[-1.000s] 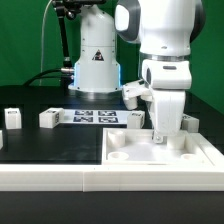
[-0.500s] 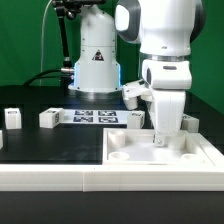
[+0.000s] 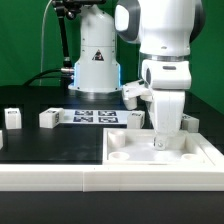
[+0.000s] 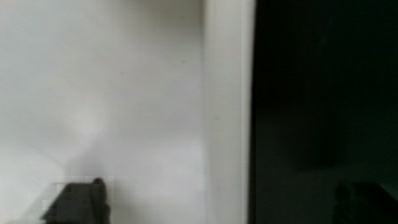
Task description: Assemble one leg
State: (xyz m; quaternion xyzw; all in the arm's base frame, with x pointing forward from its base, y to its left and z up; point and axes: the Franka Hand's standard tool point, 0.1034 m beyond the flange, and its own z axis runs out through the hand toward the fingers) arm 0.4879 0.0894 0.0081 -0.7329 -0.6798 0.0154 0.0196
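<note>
shows the gripper (image 3: pixel 161 142) low over the far edge of the white panel (image 3: pixel 150 160), fingers (image 4: pixel 75 200) spread wide and seemingly holding nothing, though blurred in the wrist view. finds the leg (image 3: pixel 134 118) loose on the black table (image 3: pixel 30 142) just behind the panel, apart from the gripper.

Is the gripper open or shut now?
Open. The wrist view shows the fingers of the gripper wide apart, one over the white panel, one over the dark table.

White panel (image 3: pixel 170 155), black table (image 3: pixel 40 145), white leg (image 3: pixel 48 118) with black-and-white tag, green backdrop (image 3: pixel 25 40)
</note>
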